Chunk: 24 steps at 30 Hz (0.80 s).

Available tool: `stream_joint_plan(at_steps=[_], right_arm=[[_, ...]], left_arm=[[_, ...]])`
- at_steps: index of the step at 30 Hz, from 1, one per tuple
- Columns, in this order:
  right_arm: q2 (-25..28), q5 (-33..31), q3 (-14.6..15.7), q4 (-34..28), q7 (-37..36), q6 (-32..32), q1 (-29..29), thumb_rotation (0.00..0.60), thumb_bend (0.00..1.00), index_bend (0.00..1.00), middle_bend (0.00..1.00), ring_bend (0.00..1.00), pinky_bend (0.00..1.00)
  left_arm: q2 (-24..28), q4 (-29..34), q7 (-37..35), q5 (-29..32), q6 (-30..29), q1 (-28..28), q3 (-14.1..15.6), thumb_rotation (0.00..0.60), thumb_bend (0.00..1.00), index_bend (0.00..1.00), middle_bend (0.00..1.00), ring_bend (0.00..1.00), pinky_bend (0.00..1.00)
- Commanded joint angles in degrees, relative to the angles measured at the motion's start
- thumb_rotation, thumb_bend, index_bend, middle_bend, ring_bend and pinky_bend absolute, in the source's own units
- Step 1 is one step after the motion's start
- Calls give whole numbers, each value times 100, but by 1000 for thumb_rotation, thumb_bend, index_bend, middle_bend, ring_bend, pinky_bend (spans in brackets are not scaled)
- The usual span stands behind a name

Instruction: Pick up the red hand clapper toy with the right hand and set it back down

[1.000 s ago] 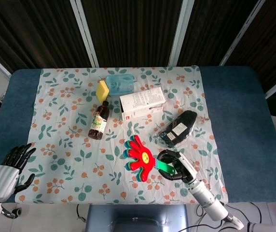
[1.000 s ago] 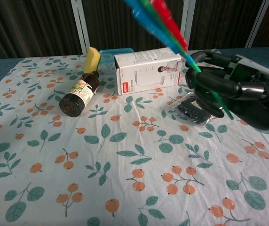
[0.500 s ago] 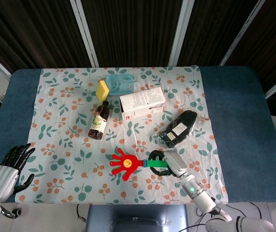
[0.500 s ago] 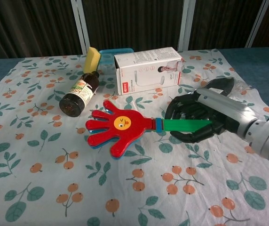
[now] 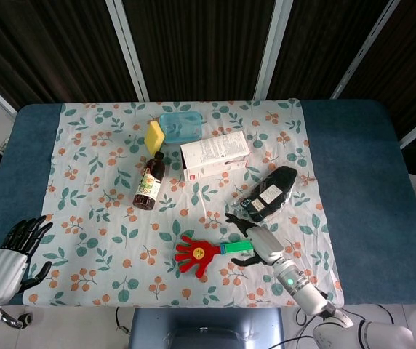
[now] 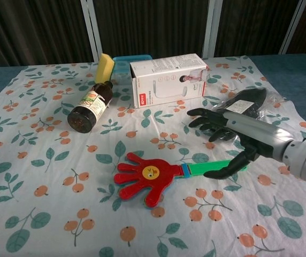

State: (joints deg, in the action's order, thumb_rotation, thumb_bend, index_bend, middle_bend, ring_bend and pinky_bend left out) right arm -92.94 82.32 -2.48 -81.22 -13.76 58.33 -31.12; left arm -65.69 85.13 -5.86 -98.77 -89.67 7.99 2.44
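Now, status by item:

Right hand (image 6: 233, 134): half a second ago your fingers were wrapped round the green handle; they are now spread apart and hold nothing. The thumb tip lies at or just over the half of the handle nearer the red palm; contact cannot be confirmed from either view.

Red hand clapper toy (image 6: 152, 176): it was held above the cloth; it now lies flat on the floral tablecloth (image 6: 46, 160), near the front edge, red palm pointing toward your left side and handle toward the released hand. In the head view it sits at (image 5: 199, 254), in front of the black packet (image 5: 269, 193) and well apart from it.

Left hand (image 5: 10, 253): unchanged, fingers apart, empty, at the table's near left corner.

Task meaning: pick-up and set-down both appear done. What remains, in your judgement, is to lift the right hand clear without dragging the handle.

Risk: the thumb may nudge the handle on withdrawal; raise before pulling back.
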Motion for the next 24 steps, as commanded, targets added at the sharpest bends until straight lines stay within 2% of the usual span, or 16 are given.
stream_joint_plan(at_steps=[1,4,9,13,16,18,24], right_arm=[[767,66,196,-660,385,78,141,600,150,0,0,0,50],[1299,359,427,-1036,1112,771,524,600,149,0,0,0,1],[1920,902,874,-1316,2520,2258,1446,600,149,0,0,0,0],[1898,1146,894,-1149,2674,3550,2221,600,149,0,0,0,0],[2067,1298,937,-1310,2607,3799,2401,600,149,0,0,0,0],[2072,1454,853,-1266,2576,4053,2492,600,149,0,0,0,0],[2143,1401,787,-1306,2548,3890,2568,600,149,0,0,0,0]], left_arm=[[0,3,2,4,-2,-2,-1,600,382,0,0,0,79],[4,13,14,-10,-32,-21,10,600,381,0,0,0,79],[0,23,45,-38,-96,-44,7,600,382,0,0,0,79],[-23,28,99,-38,-98,-51,5,600,381,0,0,0,80],[-44,29,127,-55,-102,-49,4,600,381,0,0,0,79],[-58,34,163,-71,-129,-61,5,600,381,0,0,0,80],[-84,48,273,-111,-202,-111,22,600,382,0,0,0,79]])
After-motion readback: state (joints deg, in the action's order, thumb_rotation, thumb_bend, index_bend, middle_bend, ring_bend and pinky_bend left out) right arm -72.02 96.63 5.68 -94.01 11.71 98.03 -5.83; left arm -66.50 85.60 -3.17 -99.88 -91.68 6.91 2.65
